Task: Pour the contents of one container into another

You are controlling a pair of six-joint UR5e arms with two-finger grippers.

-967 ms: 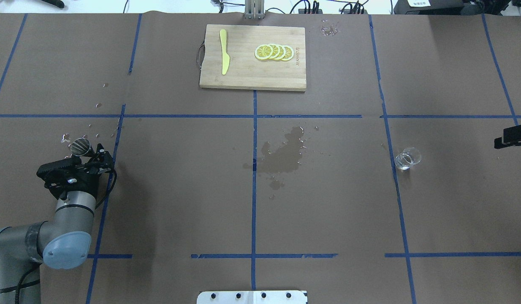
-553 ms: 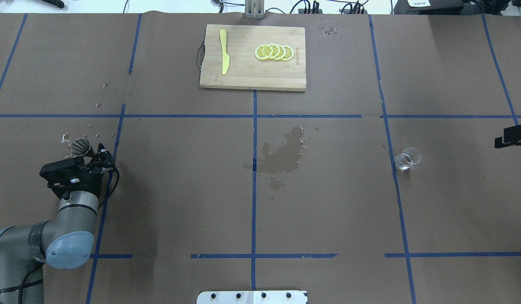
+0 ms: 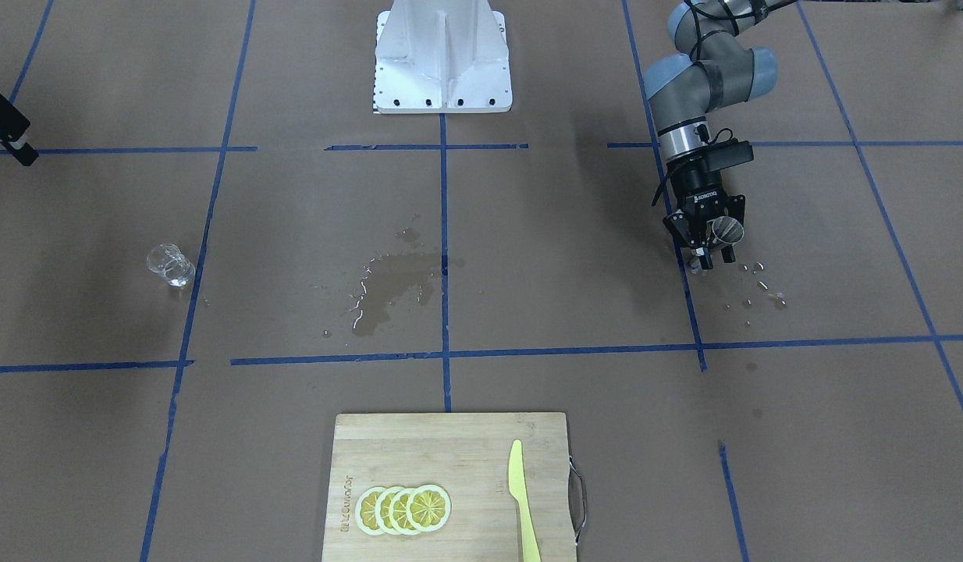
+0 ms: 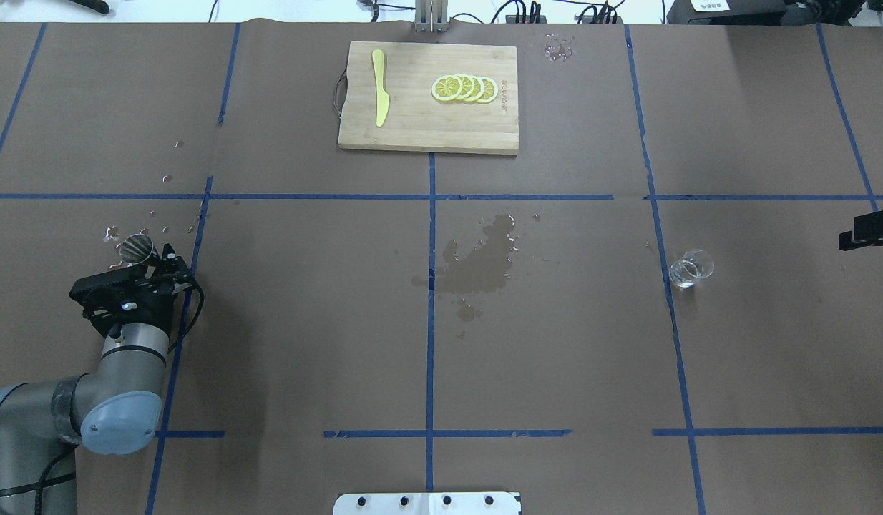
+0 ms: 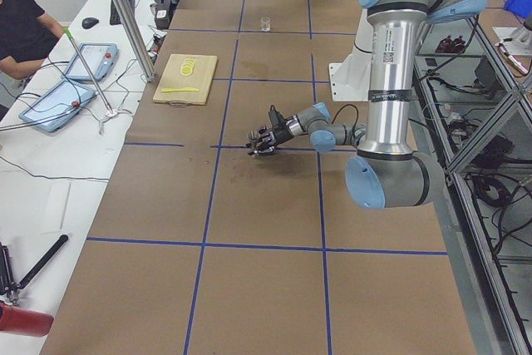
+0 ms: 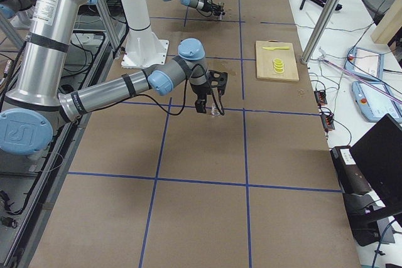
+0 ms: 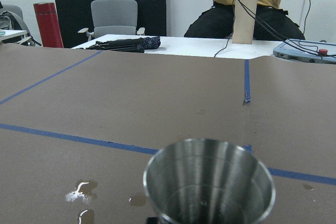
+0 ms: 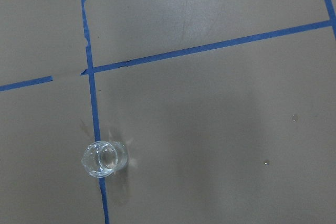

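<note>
A small metal cup (image 4: 136, 248) stands upright by a blue tape line at the table's left, with water drops around it. It fills the bottom of the left wrist view as an open steel rim (image 7: 210, 182). My left gripper (image 3: 714, 248) reaches it at a low slant, its fingers close on either side and closing on the cup. A small clear glass (image 4: 691, 269) stands far off at the right and shows from above in the right wrist view (image 8: 104, 158). My right gripper (image 6: 204, 101) hangs high near the glass; its fingers are wide open.
A wet patch (image 4: 477, 265) darkens the brown paper at the table's middle. A wooden cutting board (image 4: 413, 121) with a yellow knife (image 4: 379, 89) and lemon slices (image 4: 464, 89) lies at the far edge. A person sits behind the far table in the left wrist view.
The left wrist and elbow have shifted slightly toward the robot and to the right. The metal cup, the glass and the right arm stay where they were.
</note>
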